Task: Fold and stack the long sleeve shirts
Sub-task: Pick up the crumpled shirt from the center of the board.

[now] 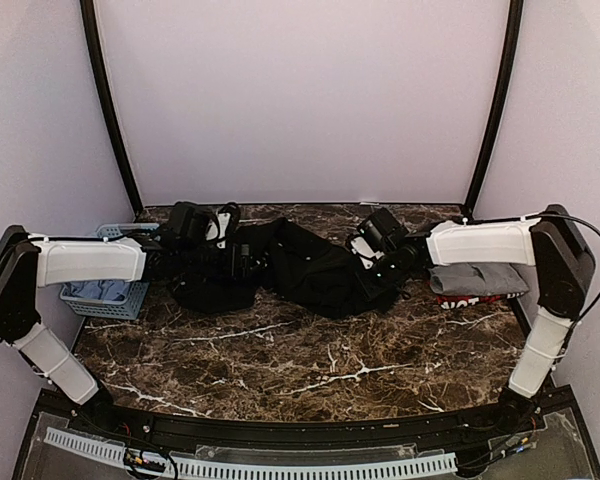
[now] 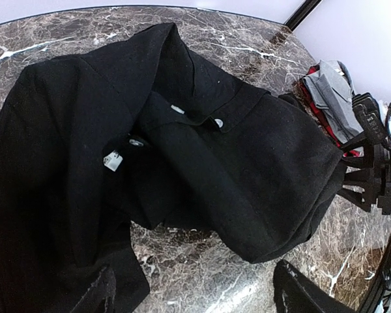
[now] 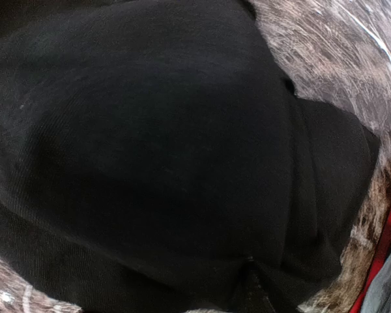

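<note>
Here: black shirt (image 2: 247,176) crumpled, white tag (image 2: 112,160) seemingly illegible; left end effector (image 2: 194,279) released, right end effector (image 1: 370,262): cannot tell.

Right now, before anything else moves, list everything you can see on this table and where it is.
crumpled black cloth shirt with pale buttons: one, black, middle of the table, unfolded
folded grey cloth shirt: one, grey, right edge, lying on the red-edged shirt
red-edged cloth shirt with white lettering: one, mostly hidden under the grey one
light-blue plastic lattice basket: one, left edge, partly under the left arm
dark brown marble-patterned table: one, white veins, beneath everything
left arm: one, white, reaching in from the left
right arm: one, white, reaching in from the right
left tool: one, black, open, over the black shirt's edge
right tool: one, black, at the black shirt's right side; grip unclear
</note>
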You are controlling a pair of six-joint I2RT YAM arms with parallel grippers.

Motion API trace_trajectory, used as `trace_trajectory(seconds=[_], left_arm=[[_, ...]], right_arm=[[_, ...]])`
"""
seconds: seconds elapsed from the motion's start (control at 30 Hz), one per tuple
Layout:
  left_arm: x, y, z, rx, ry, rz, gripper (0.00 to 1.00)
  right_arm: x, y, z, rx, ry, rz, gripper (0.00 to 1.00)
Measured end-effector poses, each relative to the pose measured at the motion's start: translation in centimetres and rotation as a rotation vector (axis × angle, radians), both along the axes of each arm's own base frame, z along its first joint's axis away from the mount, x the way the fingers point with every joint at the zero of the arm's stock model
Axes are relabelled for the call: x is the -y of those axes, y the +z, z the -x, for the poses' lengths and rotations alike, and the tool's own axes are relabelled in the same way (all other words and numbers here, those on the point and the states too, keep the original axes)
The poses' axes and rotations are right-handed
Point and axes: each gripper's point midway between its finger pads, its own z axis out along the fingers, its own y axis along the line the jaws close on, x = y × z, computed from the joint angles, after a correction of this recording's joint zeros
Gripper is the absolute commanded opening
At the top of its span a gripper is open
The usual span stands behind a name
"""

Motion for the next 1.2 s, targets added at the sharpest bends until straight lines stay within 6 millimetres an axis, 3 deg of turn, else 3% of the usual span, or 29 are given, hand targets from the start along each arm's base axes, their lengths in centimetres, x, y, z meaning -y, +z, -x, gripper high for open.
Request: trace_trajectory(seconds=[0.13, 0.33, 0.5, 0.63, 0.73, 0.8, 0.9, 1.2], left_arm=[[0.4, -0.6, 1.2, -0.005, -0.021, 0.0, 0.8], [1.3, -1.9, 3.8, -0.012, -0.079, 0.003, 0.79], [4.1, -1.5, 6.0, 0.025, -0.168, 0.033, 0.79], [7.0, 0.2, 7.6, 0.094, -0.239, 0.087, 0.8], [8.5, 1.0, 8.3, 0.133, -0.262, 0.107, 0.8], [9.8, 1.6, 8.1, 0.157, -0.262, 0.106, 0.8], [11.1, 2.7, 7.4, 0.198, -0.252, 0.115, 0.78], [13.0, 6.3, 6.1, 0.302, -0.247, 0.156, 0.75]], right_arm=[[-0.4, -0.2, -0.7, 0.012, 0.012, 0.017, 0.0], [-1.5, 3.6, -0.5, 0.022, 0.031, -0.059, 0.0], [-3.0, 11.2, 1.5, 0.028, 0.084, -0.243, 0.0], [-4.0, 19.4, 2.9, 0.079, 0.133, -0.415, 0.0], [-4.7, 23.7, 4.0, 0.101, 0.175, -0.515, 0.0], [-5.1, 25.6, 4.6, 0.101, 0.206, -0.563, 0.0], [-5.5, 26.1, 5.2, 0.078, 0.223, -0.59, 0.0], [-5.4, 23.3, 5.9, -0.023, 0.187, -0.576, 0.0]])
